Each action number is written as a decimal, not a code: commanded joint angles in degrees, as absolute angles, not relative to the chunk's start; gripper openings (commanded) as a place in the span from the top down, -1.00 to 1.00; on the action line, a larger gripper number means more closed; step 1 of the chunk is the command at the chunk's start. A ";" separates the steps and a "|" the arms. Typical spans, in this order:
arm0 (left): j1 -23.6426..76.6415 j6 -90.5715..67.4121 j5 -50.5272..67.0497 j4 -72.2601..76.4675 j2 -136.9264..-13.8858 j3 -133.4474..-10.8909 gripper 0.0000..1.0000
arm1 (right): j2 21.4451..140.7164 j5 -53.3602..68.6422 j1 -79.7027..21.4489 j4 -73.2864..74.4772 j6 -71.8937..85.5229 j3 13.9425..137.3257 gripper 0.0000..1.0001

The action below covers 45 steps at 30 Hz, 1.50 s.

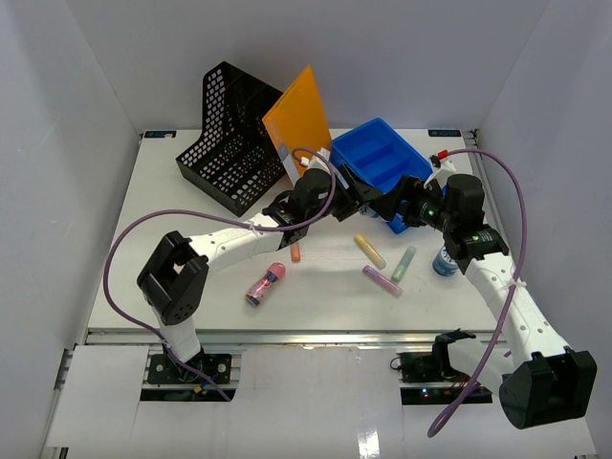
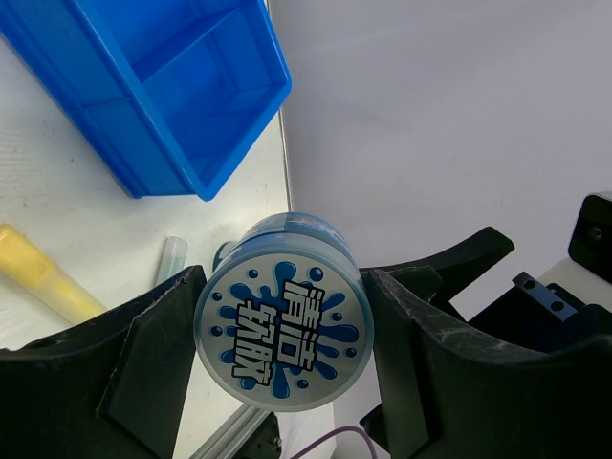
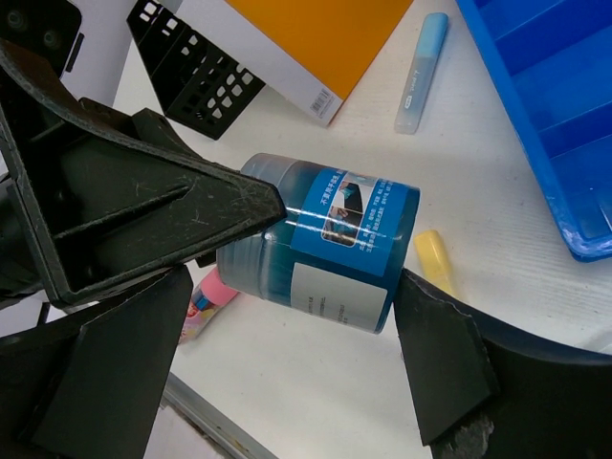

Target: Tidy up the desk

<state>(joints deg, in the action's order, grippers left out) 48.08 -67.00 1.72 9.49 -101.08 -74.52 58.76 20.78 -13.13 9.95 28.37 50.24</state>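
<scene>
Above the middle of the desk [image 1: 325,306], at 7 o'clock of the blue compartment tray [image 1: 378,158], lifted between both arms: a blue jar [image 2: 283,337]. Pinched near its lid end by the left end effector [image 2: 284,274], printed lid face turned to that wrist camera. Flanked by the right end effector [image 3: 295,280], spread wide: one finger [image 3: 435,354] touching the jar's far end, the other apart from it.

White and wide, that desk, filling the middle of the top view, aluminium rail along its 6 o'clock edge. At 11 o'clock on it, a black mesh file holder [image 1: 229,143], an orange folder [image 1: 301,115] leaning beside. At 6 o'clock of the tray, a yellow marker [image 1: 370,251], a pale green marker [image 1: 404,263] and a purple marker [image 1: 382,281]. At 4 o'clock, a second blue jar [image 1: 445,260], upright by the right forearm. Toward 7 o'clock, a pink bottle [image 1: 265,284] on its side.
</scene>
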 commanded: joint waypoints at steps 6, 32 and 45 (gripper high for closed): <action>49.99 -70.19 1.02 15.54 -101.43 -78.58 1.00 | 58.32 19.16 -13.45 5.77 29.74 49.96 -0.94; 51.84 -72.96 1.45 19.03 -99.59 -75.78 -0.05 | 57.76 21.47 -9.96 -2.96 23.10 47.99 0.39; 48.39 -66.01 0.88 13.26 -93.32 -73.24 -0.96 | 57.61 33.15 -6.12 -5.03 12.89 48.08 0.75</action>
